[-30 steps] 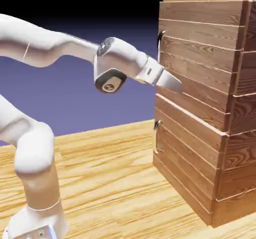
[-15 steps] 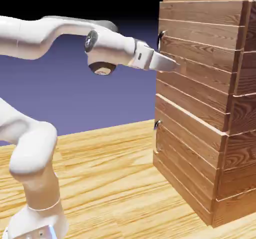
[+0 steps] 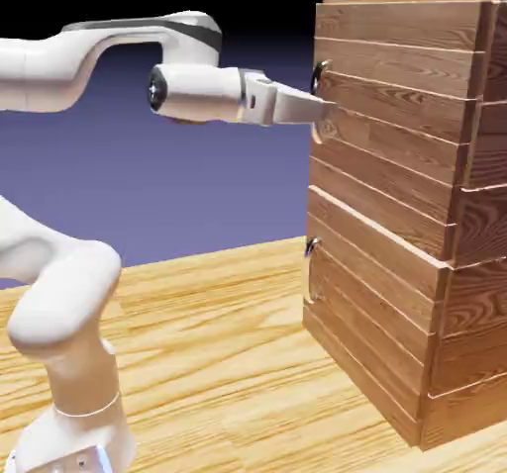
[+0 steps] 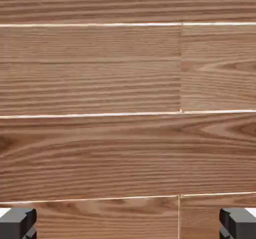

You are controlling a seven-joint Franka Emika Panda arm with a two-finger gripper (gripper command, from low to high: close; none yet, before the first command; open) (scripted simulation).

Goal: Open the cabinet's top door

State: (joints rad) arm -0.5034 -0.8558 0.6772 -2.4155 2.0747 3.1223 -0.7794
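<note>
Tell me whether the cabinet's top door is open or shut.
Shut: in the exterior view, the top door sits flush with the cabinet's front, directly above the lower door, with no gap showing along its edges.

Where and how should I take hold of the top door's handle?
Grip the upright middle of the long curved metal handle, coming straight at the top door from the robot's side. The handle bows out from the planks and runs top to bottom, so the end effector's fingertips would best go one on each side of it, probably nearer its middle than its ends.
</note>
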